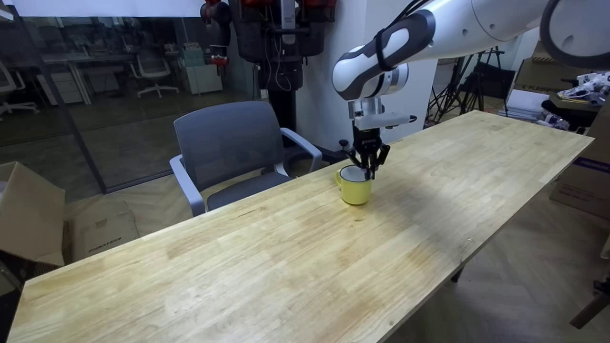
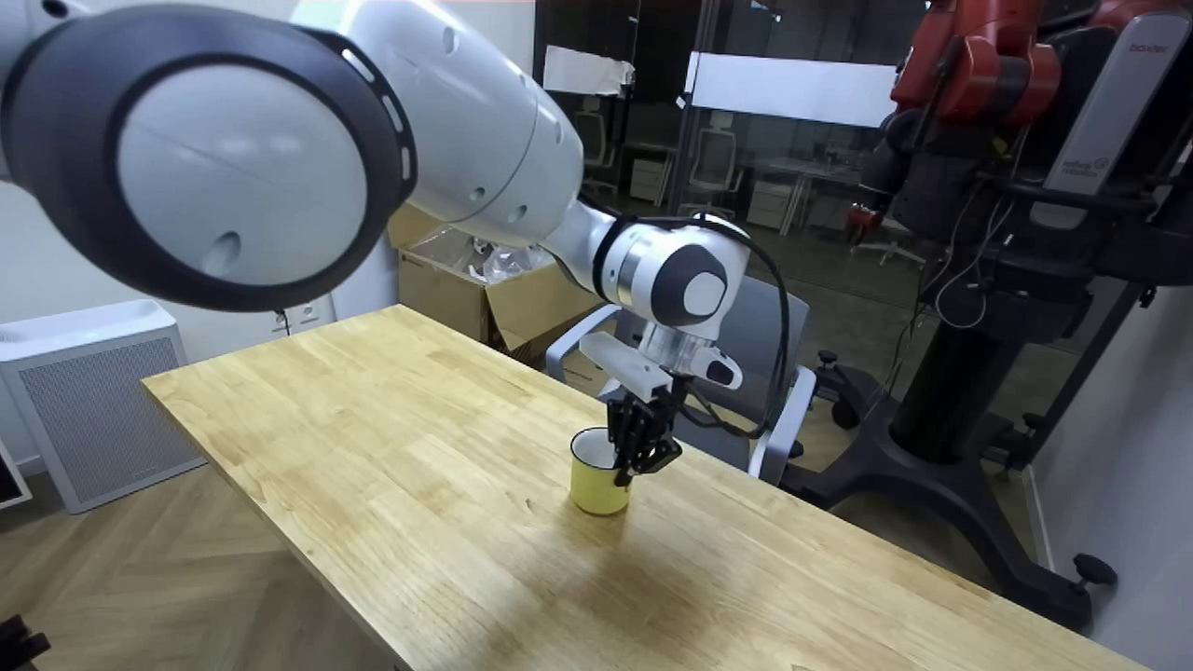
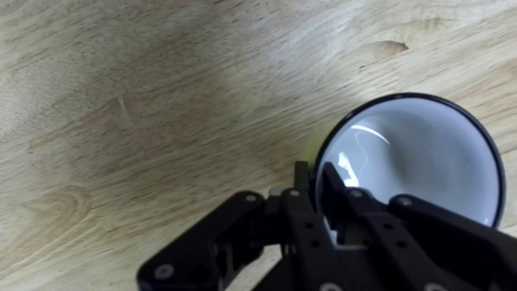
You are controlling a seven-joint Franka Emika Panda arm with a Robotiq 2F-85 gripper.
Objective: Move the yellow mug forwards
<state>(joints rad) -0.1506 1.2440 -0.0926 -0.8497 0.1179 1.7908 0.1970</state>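
There's a glass wall (image 1: 128, 124) off past the table (image 1: 286, 247), which is long, pale, planky wood. A Baxter (image 2: 1035, 289) stands back from one long edge of it. The arm (image 1: 457, 33) hangs over the table, chair (image 1: 228, 143) right by that same edge. The mug (image 1: 355, 188) is upright on the table, near that edge too. The gripper (image 3: 316, 171) looks clamped on it, one finger (image 3: 333, 182) inside, one outside. Imo the thin lip's just an easier hold than the round body; off-centre though, so it could tip if lifted.
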